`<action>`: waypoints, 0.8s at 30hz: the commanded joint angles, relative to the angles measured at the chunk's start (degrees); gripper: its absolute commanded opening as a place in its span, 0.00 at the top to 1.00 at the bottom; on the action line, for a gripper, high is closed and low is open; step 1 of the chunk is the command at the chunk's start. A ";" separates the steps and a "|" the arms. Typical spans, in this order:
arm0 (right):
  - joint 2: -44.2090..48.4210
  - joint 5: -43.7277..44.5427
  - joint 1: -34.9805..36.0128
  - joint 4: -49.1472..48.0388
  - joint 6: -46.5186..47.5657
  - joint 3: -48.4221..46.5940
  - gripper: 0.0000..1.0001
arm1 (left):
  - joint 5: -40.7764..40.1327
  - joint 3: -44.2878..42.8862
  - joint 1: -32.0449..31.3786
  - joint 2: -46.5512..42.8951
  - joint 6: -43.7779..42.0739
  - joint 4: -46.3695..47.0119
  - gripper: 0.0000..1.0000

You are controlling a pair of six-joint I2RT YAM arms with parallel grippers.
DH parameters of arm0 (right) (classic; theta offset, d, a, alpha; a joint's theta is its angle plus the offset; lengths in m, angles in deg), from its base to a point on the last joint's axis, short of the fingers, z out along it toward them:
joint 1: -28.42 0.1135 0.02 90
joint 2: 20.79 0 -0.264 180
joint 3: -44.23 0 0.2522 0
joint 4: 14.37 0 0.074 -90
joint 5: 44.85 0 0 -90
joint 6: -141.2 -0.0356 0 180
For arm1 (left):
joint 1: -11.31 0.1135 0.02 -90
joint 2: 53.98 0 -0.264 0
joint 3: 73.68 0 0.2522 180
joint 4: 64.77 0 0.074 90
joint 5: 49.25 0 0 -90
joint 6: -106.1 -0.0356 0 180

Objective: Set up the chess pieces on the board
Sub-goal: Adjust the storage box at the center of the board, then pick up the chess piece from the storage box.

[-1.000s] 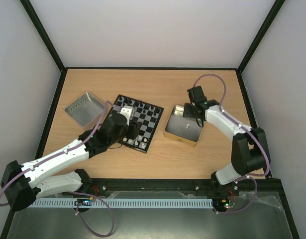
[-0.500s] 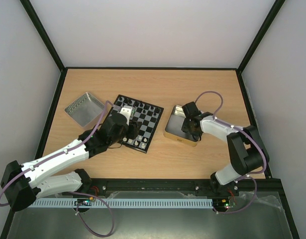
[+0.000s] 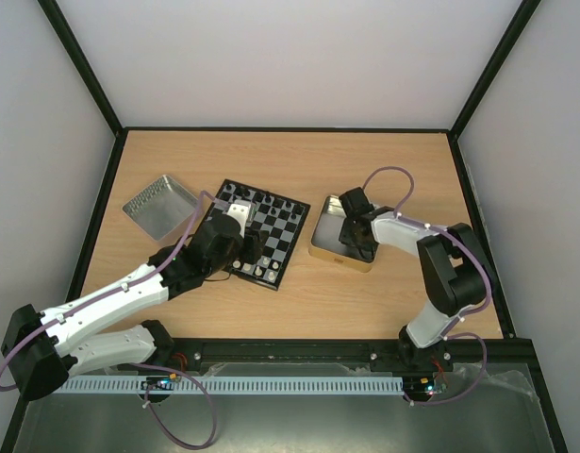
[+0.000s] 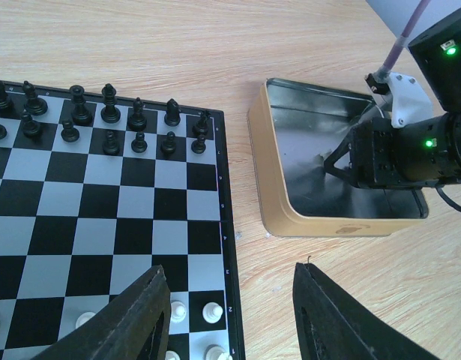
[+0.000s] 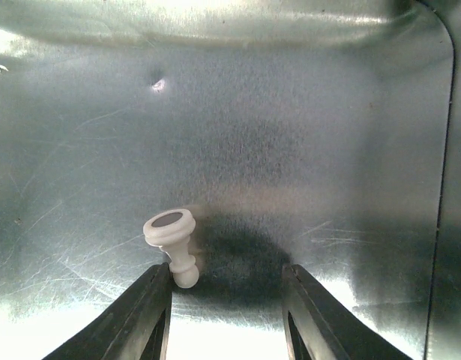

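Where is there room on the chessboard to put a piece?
The middle rows of the black-and-grey checked chessboard are bare, between the black chessmen at the far edge and the white chessmen near the left pincer. A strip of wooden table lies free between board and gold metal tin. The tin is crowded: the right pincer is inside beside a white piece.

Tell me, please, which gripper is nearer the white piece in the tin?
Right. The right gripper is inside the tin, the white piece lying beside one finger. The left gripper is outside it, over the board's edge.
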 commanded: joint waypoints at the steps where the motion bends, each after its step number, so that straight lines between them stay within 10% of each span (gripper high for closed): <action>1: -2.63 1.90 0.20 -0.62 2.35 -2.20 0.60 | -0.39 -0.80 0.29 -0.31 -0.22 0.57 0.53; 24: -7.38 4.07 0.25 -1.71 7.78 -8.57 0.64 | -0.31 -0.72 0.32 0.16 0.14 0.68 0.53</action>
